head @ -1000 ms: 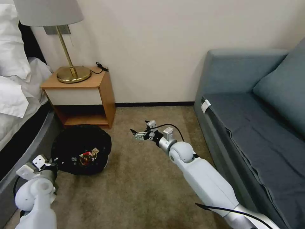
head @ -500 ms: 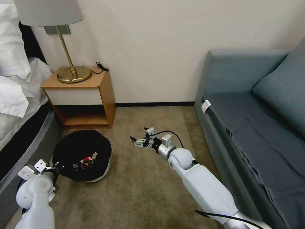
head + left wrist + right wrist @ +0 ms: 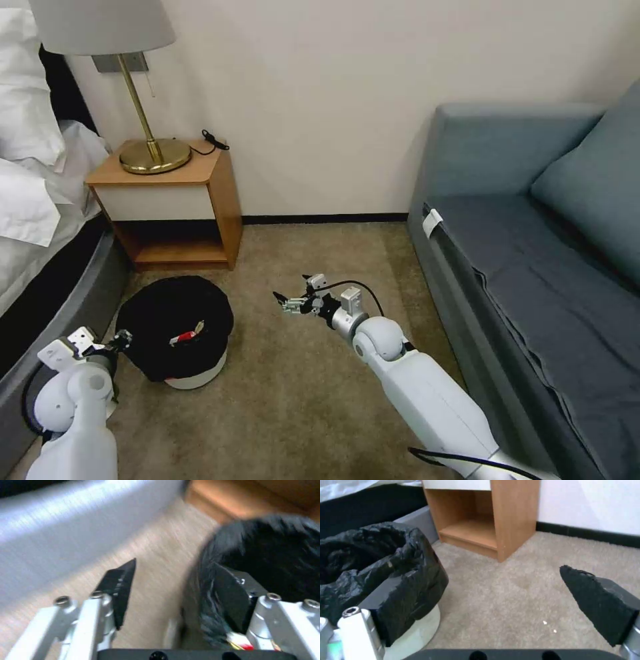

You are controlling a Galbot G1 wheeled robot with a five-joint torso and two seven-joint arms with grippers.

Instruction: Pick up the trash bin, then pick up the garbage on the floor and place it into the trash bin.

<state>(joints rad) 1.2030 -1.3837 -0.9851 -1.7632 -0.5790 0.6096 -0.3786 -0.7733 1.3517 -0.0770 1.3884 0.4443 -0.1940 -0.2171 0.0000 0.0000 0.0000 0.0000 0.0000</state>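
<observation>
Standing on the carpet before the nightstand is one trash bin; at least one red piece of garbage lies inside, others perhaps hidden. The left tool is spread wide, one finger touching the black liner. The right tool hovers well apart, wide and empty.

- Lying across the whole floor: tan carpet.
- Closing off the far side: plain cream wall with dark baseboard.
- Standing far left: wooden nightstand carrying brass lamp.
- Showing at the left edge: bed with white linen.
- Running along the right: blue-grey sofa.
</observation>
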